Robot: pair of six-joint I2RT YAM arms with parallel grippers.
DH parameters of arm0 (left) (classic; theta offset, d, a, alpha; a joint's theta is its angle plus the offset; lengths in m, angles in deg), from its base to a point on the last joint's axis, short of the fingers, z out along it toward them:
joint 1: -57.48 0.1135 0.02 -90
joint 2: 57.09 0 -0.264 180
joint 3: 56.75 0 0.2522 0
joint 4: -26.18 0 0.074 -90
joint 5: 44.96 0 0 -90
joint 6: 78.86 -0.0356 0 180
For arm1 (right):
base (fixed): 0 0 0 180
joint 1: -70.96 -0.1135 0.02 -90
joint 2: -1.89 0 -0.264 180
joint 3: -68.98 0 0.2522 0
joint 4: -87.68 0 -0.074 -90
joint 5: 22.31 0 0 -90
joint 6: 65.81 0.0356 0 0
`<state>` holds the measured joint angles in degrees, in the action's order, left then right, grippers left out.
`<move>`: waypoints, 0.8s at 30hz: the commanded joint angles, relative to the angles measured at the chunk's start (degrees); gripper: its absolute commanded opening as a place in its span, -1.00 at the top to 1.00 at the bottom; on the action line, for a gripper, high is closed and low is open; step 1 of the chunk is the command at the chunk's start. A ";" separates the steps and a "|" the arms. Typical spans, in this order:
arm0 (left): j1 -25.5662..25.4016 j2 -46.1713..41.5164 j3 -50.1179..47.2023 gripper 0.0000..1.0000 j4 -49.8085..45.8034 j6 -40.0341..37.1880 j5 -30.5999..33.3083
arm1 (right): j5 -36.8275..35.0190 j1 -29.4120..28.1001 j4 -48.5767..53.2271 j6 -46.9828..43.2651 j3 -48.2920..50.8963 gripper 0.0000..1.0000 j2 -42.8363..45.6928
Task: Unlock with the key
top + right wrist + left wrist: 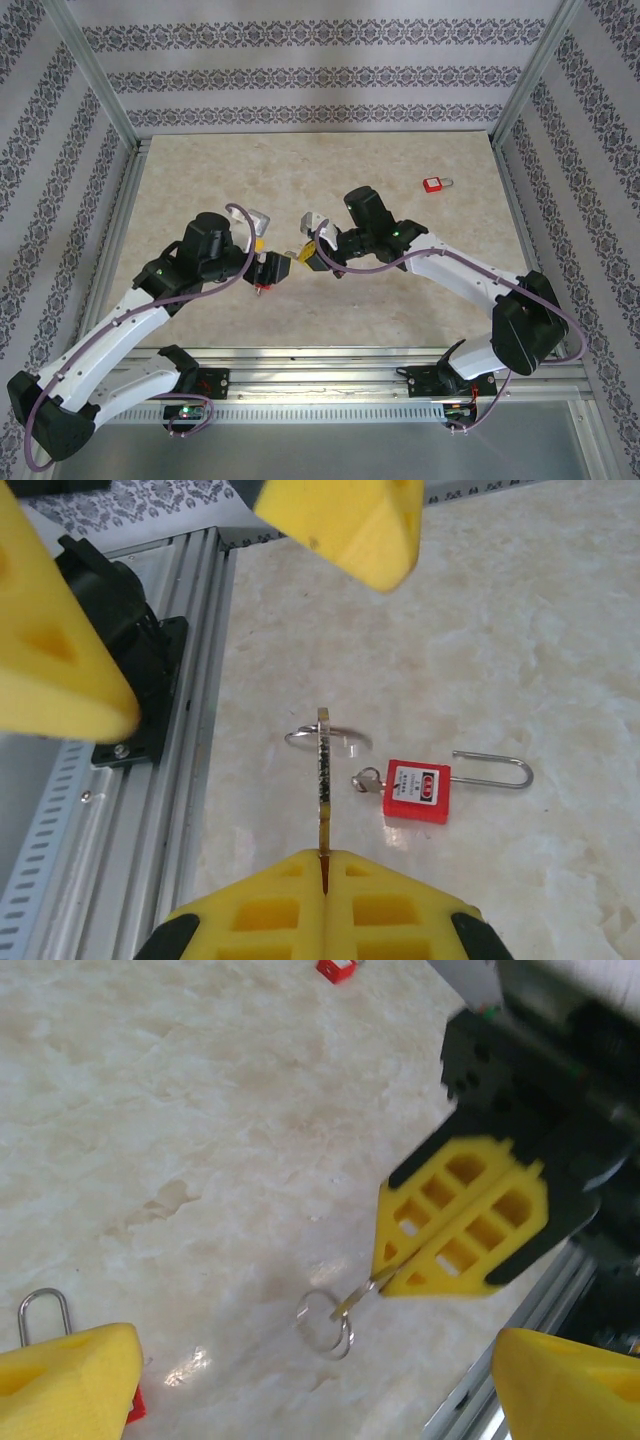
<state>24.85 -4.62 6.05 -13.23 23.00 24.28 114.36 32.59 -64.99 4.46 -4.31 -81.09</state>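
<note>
A red padlock (418, 790) with a silver shackle (495, 770) lies flat on the marble table (400, 290); a small metal piece (367, 780) sticks out of its keyhole end. My right gripper (324, 855) is shut on a brass key (322, 780), held edge-on above the table just left of the lock, with a key ring (327, 735) hanging from its tip. In the left wrist view the key ring (325, 1320) dangles from the right gripper (385, 1275). My left gripper (315, 1370) is open, and the lock's shackle (45, 1310) pokes out beside its left finger (70, 1380).
A second red padlock (434, 184) lies at the far right of the table. The aluminium rail (150, 780) at the table's near edge runs well away from both grippers. The two grippers (288, 262) nearly meet over the table's middle.
</note>
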 commanded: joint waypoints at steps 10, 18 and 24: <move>-0.67 -0.13 -6.77 -0.50 14.97 -28.32 -11.38 | 0.27 -0.26 14.42 -5.38 -2.27 1.00 4.07; -0.64 5.49 -5.04 -0.27 14.98 -36.14 -16.74 | -2.24 -0.75 17.97 -6.86 -2.79 1.00 4.13; -0.60 6.56 -4.98 -0.23 15.23 -38.19 -20.02 | -3.56 -1.48 18.94 -7.90 -2.71 1.00 4.53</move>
<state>24.83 1.56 -0.57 -0.33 -11.65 8.02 111.54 32.13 -47.75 -1.57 -5.60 -77.85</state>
